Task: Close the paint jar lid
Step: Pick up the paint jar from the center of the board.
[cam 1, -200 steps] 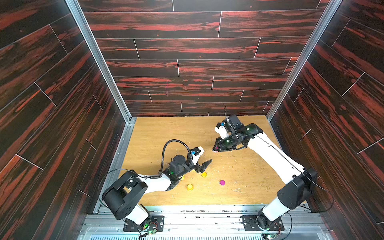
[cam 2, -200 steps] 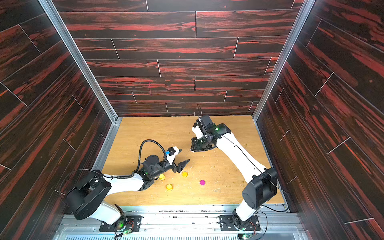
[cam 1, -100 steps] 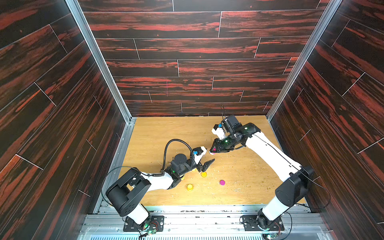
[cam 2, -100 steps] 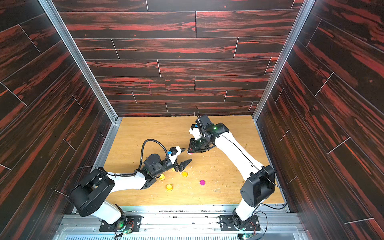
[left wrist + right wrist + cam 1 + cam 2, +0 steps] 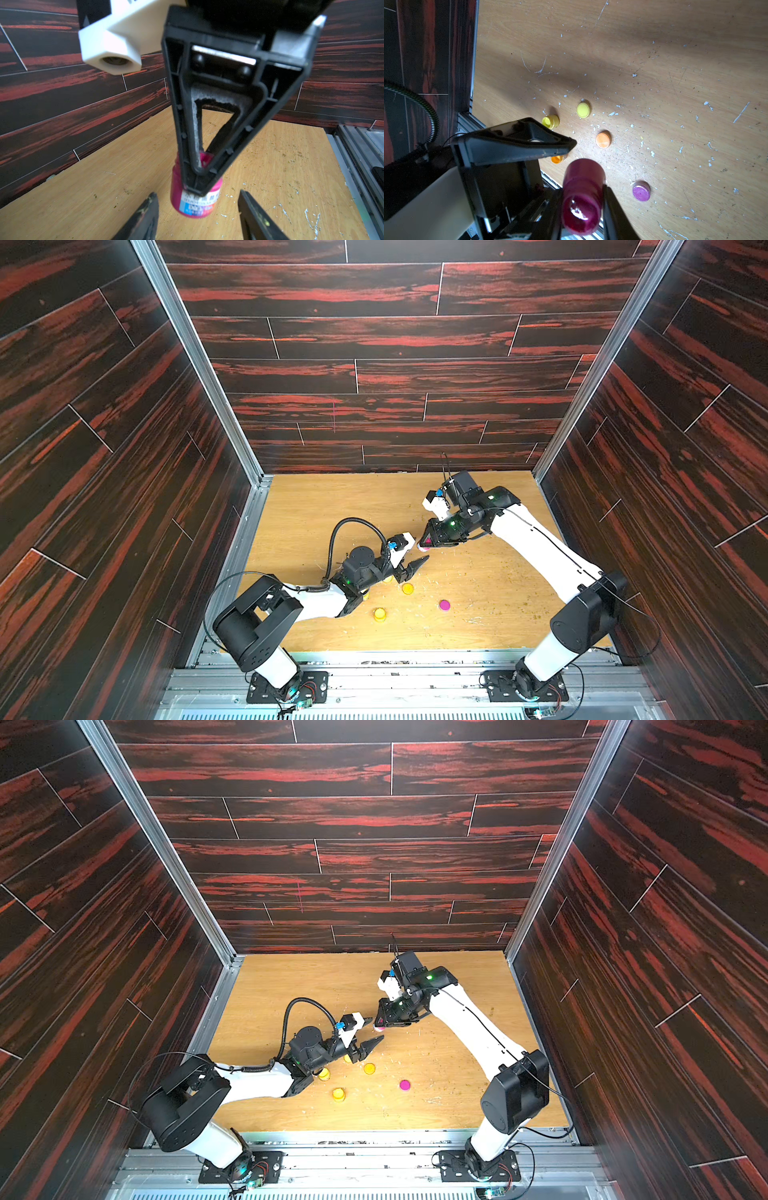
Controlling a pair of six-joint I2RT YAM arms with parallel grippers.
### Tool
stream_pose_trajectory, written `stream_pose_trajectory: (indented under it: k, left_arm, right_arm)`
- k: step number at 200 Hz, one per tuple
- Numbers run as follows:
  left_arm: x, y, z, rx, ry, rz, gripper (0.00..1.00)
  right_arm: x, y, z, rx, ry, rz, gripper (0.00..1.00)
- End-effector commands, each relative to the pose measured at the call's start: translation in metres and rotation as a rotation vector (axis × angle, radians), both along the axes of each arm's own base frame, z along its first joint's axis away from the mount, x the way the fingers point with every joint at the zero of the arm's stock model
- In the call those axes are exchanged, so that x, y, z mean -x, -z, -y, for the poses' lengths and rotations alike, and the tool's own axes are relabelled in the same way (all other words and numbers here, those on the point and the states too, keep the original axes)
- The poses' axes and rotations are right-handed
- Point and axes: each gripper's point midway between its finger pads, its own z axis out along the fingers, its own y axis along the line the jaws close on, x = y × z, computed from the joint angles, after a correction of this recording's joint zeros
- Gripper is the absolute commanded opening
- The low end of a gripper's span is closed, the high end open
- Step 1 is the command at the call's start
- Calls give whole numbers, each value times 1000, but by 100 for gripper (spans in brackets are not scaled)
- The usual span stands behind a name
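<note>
In both top views we see the right gripper (image 5: 424,546) pinching the pink paint jar (image 5: 379,1028) over the middle of the worktop (image 5: 316,506). The left gripper (image 5: 371,1031) sits just beside it, its jaws spread. The pink lid (image 5: 444,605) lies well apart on the worktop, nearer the front edge, with an orange lid (image 5: 407,588) and a yellow lid (image 5: 380,614) near it.

From the left wrist we see the jar tilted, its labelled body between the spread left fingertips (image 5: 148,207), with a gap on either side.

From the right wrist we see the jar clamped between the right fingers (image 5: 612,207), and a yellow jar (image 5: 550,121) on the worktop beyond.
</note>
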Motion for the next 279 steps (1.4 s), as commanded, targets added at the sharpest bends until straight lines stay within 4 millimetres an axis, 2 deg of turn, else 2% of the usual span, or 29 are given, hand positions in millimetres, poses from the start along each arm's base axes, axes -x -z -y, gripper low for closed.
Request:
stream_pose_trajectory:
  k: [1,64,118,137,172,201,223,250,266,279]
  left_arm:
    - [0,-17,4,6,22,57,62]
    - [2,-13,7,-20,45,54,47]
    - [2,-16,9,-22,55,54,42]
    - [3,-15,10,-32,64,50,36]
    - [4,-16,11,-37,75,41,28]
    - [4,-16,10,-39,67,13,27]
    - [5,-16,9,-37,68,11,26]
    - [4,-16,5,-31,41,-2,26]
    - [1,-18,3,-19,25,-13,26]
    - [1,-21,3,-15,28,-26,19]
  right_arm:
    - [7,6,-3,-3,-23,-37,31]
    - [9,10,-5,-2,-36,-51,31]
    - [10,12,-6,-2,-42,-57,31]
    - [10,12,-7,-7,-45,-58,31]
    - [10,7,-9,-21,-49,-48,36]
    - [14,1,-14,-59,-65,-56,37]
    - [13,-3,-12,-60,-59,-39,46]
    - [9,-25,-7,-78,-44,19,54]
    - [2,-31,4,-46,-15,58,58]
    - [0,-34,10,-40,-2,67,59]
